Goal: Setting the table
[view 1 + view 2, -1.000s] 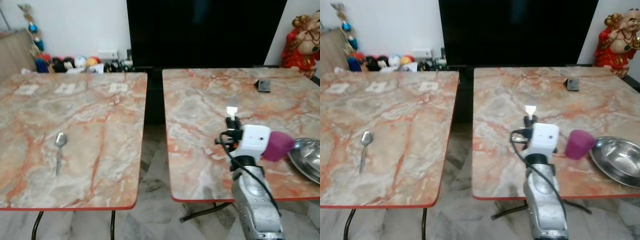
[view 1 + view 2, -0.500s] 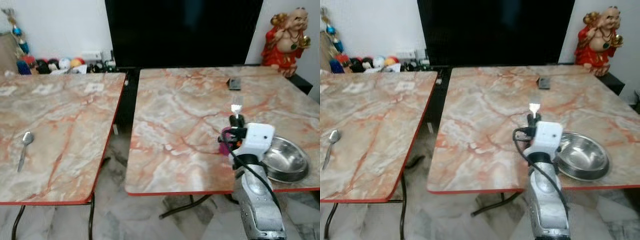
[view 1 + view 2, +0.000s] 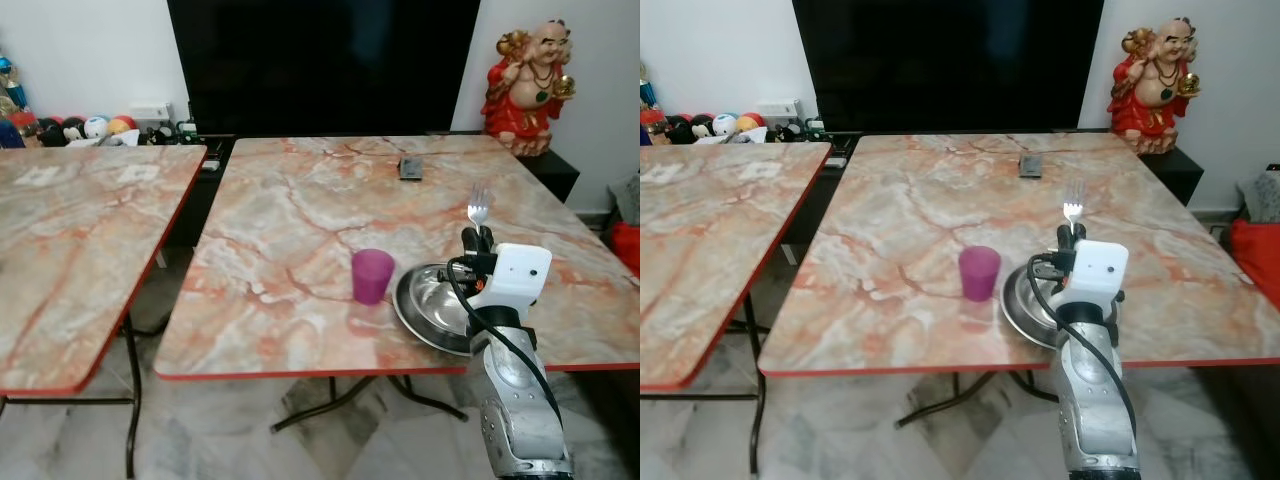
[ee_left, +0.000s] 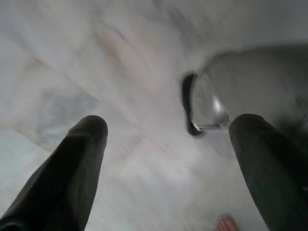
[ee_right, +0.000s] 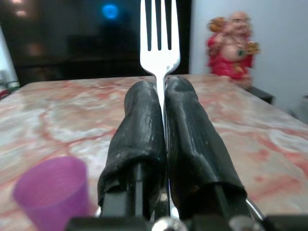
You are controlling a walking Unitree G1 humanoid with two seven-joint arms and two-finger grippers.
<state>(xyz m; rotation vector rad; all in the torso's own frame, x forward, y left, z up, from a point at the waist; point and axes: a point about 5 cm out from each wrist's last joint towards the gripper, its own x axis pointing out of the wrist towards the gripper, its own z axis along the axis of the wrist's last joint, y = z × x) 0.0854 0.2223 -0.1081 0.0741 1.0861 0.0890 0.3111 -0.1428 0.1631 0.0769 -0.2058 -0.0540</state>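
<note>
We have the right table (image 3: 300, 210) across the middle of the head views, and the second table (image 3: 70, 230) running off the left edge, with a floor gap between them. Behind both, a large dark screen (image 3: 320, 60) takes up the upper centre; a red figurine (image 3: 528, 70) stands at the upper right, and small toys (image 3: 95, 127) sit at the upper left.

On the right table, toward the lower right of the frame, lies a steel bowl (image 3: 425, 305), and just beside it on its left stands a purple cup (image 3: 371, 276). A small dark remote (image 3: 410, 168) lies well apart, near the table's far edge.

Our right gripper (image 3: 478, 238) is held above the bowl's right side, its two black fingers (image 5: 144, 130) pressed together on a fork (image 3: 479, 207) that lies nearly level, tines forward. Our left gripper (image 4: 163, 159) hangs over pale floor with its fingers spread and nothing between them.

We judge that the main risk is the fork itself: it is pinched close to the head, on a thin handle, so it may pivot or slip when we bring it down to lay it. The bowl lies right under the hand, so a drop would probably land in it, not beside it. Swinging left could knock over the cup. The bowl's rim and the near table edge leave us little room.
</note>
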